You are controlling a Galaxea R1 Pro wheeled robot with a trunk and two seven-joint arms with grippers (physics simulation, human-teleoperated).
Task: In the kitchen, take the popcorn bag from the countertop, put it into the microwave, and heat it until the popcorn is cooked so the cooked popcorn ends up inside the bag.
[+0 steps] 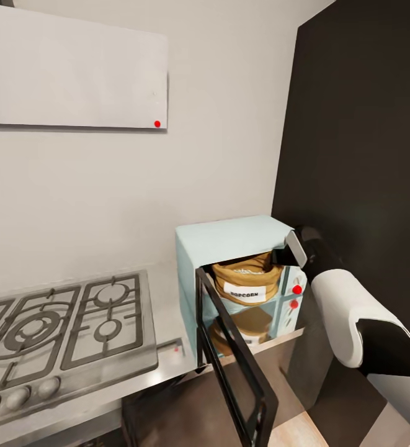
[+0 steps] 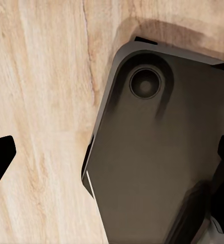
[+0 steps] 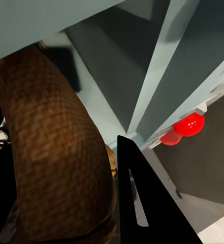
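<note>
Right up against the right wrist camera, the popcorn bag's (image 3: 51, 152) thick rolled brown rim curves past one dark finger (image 3: 147, 203) of the right gripper (image 1: 289, 251); the other finger is hidden, so I cannot tell whether that claw is clamped on the rim or apart. From the head view, the white and black right arm (image 1: 347, 316) reaches to the microwave's (image 1: 229, 239) opening. The pale blue microwave stands at the worktop's (image 1: 167, 310) right end, against the dark wall panel (image 1: 360, 124), its black-framed door (image 1: 232, 360) swung out past the worktop's front edge. The popcorn bag sits inside the cavity, upright, its white label facing out. One red knob sits on the microwave's front, right of the opening. A gas hob (image 1: 56, 329) fills the worktop's left part. The left wrist view looks down on the wooden floor (image 2: 40, 101) and the robot's dark base (image 2: 162, 152); the left claw's dark fingertips (image 2: 0, 157) stand wide apart.
</note>
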